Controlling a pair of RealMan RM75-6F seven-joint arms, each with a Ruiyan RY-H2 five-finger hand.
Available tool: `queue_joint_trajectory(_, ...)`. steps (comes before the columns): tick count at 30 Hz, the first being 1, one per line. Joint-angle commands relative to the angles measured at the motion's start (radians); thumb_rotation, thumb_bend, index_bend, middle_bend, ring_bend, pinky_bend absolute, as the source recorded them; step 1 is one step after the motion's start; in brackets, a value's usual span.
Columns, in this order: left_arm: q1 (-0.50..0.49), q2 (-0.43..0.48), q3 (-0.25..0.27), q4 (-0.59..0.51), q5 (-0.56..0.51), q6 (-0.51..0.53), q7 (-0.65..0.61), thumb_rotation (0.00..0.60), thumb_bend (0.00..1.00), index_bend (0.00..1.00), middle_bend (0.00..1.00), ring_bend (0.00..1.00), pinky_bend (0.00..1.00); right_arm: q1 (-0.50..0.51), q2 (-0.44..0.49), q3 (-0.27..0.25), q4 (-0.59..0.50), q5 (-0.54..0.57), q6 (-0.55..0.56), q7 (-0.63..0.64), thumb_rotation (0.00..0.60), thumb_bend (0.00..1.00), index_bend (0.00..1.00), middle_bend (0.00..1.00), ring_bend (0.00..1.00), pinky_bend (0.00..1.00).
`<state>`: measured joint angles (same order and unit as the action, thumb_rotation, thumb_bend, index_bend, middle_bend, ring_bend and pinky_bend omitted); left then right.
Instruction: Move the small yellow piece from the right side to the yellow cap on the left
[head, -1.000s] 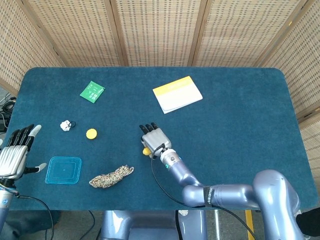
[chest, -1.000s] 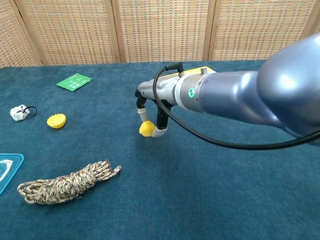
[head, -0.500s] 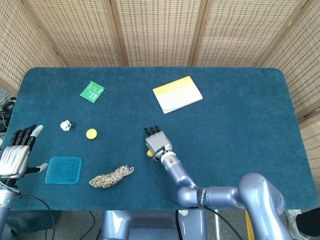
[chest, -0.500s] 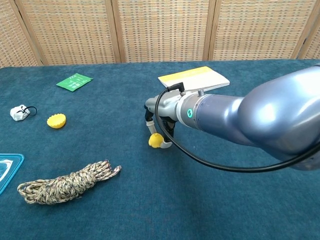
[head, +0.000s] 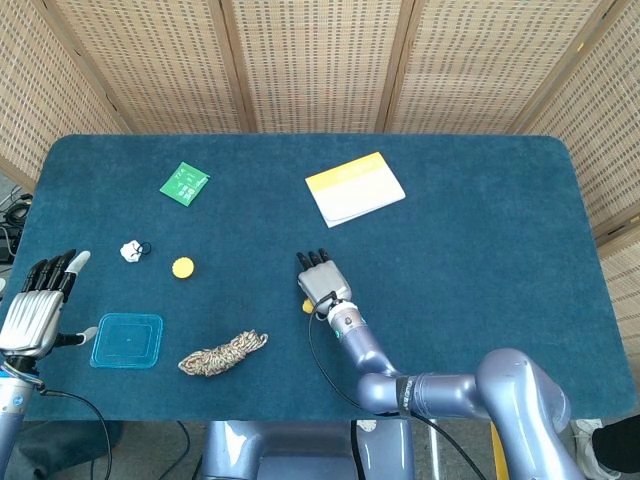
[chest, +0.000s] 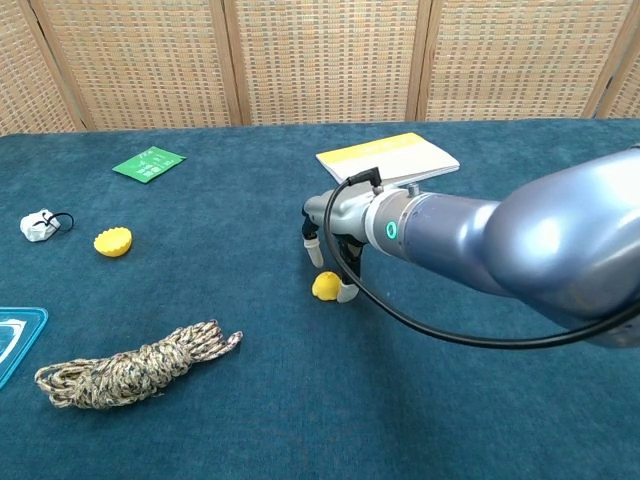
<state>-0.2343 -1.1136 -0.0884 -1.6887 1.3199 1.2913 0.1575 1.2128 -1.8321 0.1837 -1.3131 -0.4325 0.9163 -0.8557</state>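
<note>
Right now we are releasing the small yellow piece (chest: 325, 286) from the fingers (chest: 346, 291) of our right hand (head: 322, 283), low over the middle of the blue surface (head: 480, 250). Our left hand (head: 35, 312) is waiting, spread and holding nothing. The yellow cap (head: 182, 267) is sitting well apart to the left. Our pinch looks thin, so the piece could be slipping out while we are carrying it.

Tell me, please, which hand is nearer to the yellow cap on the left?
The left hand, though neither is at it. The right hand sits to the right of the yellow cap, over the small yellow piece. The left hand hangs off the table's left edge, beyond the cap.
</note>
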Motion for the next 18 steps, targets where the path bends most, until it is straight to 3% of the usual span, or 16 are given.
queue_joint_trajectory(1, 0.000, 0.000, 0.000, 0.001, 0.000, 0.000, -0.001, 0.600, 0.00, 0.00, 0.00, 0.00, 0.00, -0.009, 0.020, 0.003, -0.029, -0.016, 0.015, 0.006, 0.600, 0.01, 0.39, 0.00, 0.00, 0.00)
queue_joint_trajectory(5, 0.000, 0.001, 0.001, 0.002, 0.001, 0.001, -0.004, 0.600, 0.00, 0.00, 0.00, 0.00, 0.00, -0.028, 0.073, 0.007, -0.104, -0.040, 0.048, 0.015, 0.600, 0.01, 0.37, 0.00, 0.00, 0.00)
queue_joint_trajectory(10, 0.001, 0.003, 0.001, 0.005, 0.000, 0.003, -0.014, 0.600, 0.00, 0.00, 0.00, 0.00, 0.00, -0.090, 0.227, -0.014, -0.270, -0.128, 0.110, 0.047, 0.600, 0.01, 0.31, 0.00, 0.00, 0.00)
queue_joint_trajectory(14, 0.000, -0.001, 0.002, 0.008, 0.002, 0.004, -0.012, 0.600, 0.00, 0.00, 0.00, 0.00, 0.00, -0.204, 0.369, -0.072, -0.320, -0.364, 0.190, 0.184, 0.600, 0.00, 0.15, 0.00, 0.00, 0.00)
queue_joint_trajectory(18, -0.005, -0.015, -0.001, 0.013, 0.009, 0.011, 0.001, 0.600, 0.00, 0.00, 0.00, 0.00, 0.00, -0.354, 0.447, -0.144, -0.141, -0.710, 0.321, 0.513, 0.600, 0.00, 0.06, 0.00, 0.00, 0.00)
